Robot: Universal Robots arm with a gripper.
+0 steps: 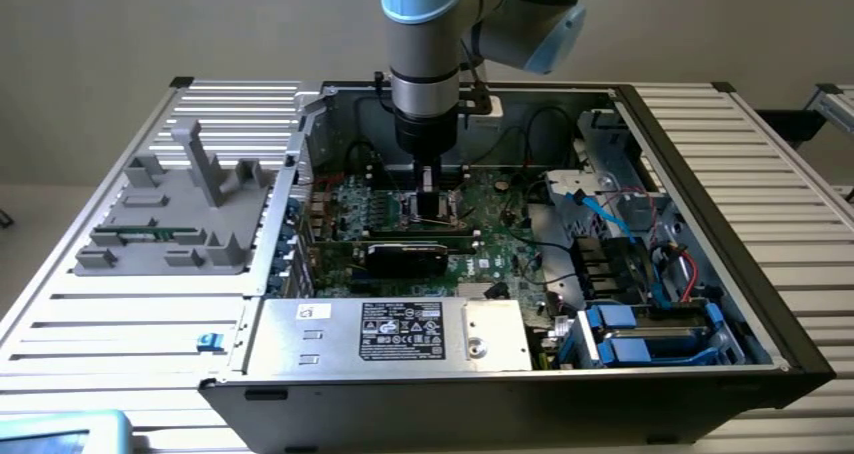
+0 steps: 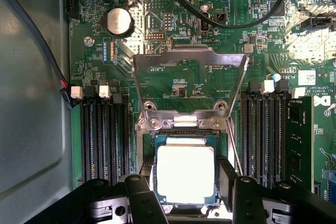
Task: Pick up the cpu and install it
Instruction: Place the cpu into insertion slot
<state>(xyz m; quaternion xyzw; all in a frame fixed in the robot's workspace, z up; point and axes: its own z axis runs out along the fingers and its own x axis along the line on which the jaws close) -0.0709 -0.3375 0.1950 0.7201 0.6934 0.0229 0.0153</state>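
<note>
Gripping the cpu point(image 2: 185, 174) by opposite edges, the gripper point(image 2: 186, 177) holds it flat, metal top upward, outline near-square. Exterior view: power-supply label point(image 1: 400, 331) at gripper's 6 o'clock, text unreadable.

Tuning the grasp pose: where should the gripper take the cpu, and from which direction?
Probably by its two opposite side edges, from straight above. The cpu lies flat, its wide metal lid offers no top hold, and the load plate stands hinged open beyond a third edge. The gripper grips those side edges now.
</note>
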